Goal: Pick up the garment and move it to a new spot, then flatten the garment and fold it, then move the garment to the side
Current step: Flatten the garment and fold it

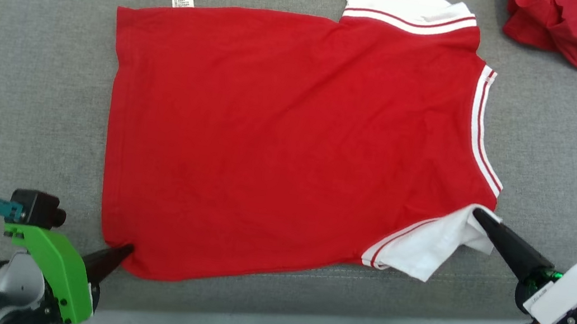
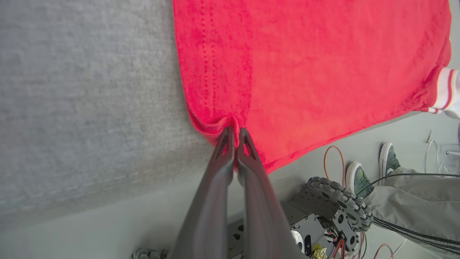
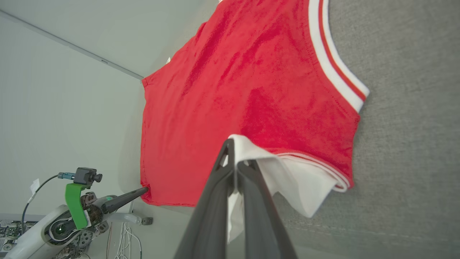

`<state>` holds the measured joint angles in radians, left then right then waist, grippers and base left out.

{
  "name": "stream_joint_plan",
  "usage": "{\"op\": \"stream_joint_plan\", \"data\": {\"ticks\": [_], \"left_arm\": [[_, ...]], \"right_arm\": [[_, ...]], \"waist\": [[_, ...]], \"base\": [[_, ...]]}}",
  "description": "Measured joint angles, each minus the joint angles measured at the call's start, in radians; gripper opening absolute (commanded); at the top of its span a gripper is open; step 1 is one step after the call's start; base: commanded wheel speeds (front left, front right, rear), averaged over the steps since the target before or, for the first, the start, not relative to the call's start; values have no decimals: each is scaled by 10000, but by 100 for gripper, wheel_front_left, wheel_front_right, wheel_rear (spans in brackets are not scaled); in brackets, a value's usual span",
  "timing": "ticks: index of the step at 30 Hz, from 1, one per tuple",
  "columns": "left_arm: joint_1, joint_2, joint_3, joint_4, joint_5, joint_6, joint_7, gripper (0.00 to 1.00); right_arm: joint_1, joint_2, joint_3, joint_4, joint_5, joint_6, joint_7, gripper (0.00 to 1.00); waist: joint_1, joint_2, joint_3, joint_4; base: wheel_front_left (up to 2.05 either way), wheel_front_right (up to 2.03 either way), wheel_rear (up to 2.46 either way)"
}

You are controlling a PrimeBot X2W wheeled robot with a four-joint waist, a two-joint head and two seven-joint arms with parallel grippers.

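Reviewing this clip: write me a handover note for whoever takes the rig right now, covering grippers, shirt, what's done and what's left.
Left gripper: shut on the near hem corner of the shirt.
Right gripper: shut on the near white sleeve, which is a bit rumpled.
Shirt: spread mostly flat on the grey surface, with its near side close to the front edge. A crumpled red cloth lies apart at the far right.
Done: shirt laid out and flattened, it seems.
Left: no fold made yet. Fold it, then move it aside.
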<state>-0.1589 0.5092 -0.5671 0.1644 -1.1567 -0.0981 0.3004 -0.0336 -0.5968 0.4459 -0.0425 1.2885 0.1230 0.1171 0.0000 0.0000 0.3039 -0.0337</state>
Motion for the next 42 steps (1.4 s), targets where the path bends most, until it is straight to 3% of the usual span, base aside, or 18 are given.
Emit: {"op": "stream_joint_plan", "data": {"ticks": [7,10,13,17,20,22,25,27,35,42], "left_arm": [[-2755,514,-69,-652,-439,-61,2240,0],[-4424,224,324,-706,-1396,-4,3118,0],[-6668,247,1083,-491,-752,408,2970,0],[-10099,276,2667,-667,692,589,1429,0],[-11934,-387,3400,-729,1045,445,-2,0],[-12221,-692,3695,-554,1106,349,-562,0],[-11597,-834,3352,249,917,153,-629,0],[-10631,-809,2721,767,920,17,-453,0],[-6401,-1122,2211,2771,-125,-90,-700,0],[-4825,-1781,1948,3329,-288,-263,-1544,0]], "right_arm": [[-3094,-382,217,-307,134,-54,1929,0],[-5105,-272,150,-209,646,-593,2980,0],[-7579,399,-441,-19,788,-1266,3214,0],[-10610,1710,-2050,-270,477,-1755,1935,0],[-12429,2481,-3273,-180,186,-1546,132,0],[-13277,2669,-3542,-98,-167,-1139,-763,0],[-13121,2523,-2596,351,-838,-476,-911,0],[-12223,2520,-1870,890,-1112,-265,-888,0],[-7850,2686,-1012,2688,-1035,-132,-1429,0],[-6093,2915,-1434,3058,-537,-42,-2535,0]], "waist": [[0,0,831,-145],[1,0,1226,-218],[1,0,1632,-300],[2,0,2180,-430],[2,1,2560,-491],[2,0,2735,-499],[3,0,2805,-427],[3,0,2763,-361],[2,0,2257,-91],[0,0,1680,-35]], "base": [[0,0,0],[0,0,0],[0,0,0],[0,0,0],[0,0,0],[0,0,0],[0,0,0],[0,0,0],[0,0,0],[0,0,0]]}}
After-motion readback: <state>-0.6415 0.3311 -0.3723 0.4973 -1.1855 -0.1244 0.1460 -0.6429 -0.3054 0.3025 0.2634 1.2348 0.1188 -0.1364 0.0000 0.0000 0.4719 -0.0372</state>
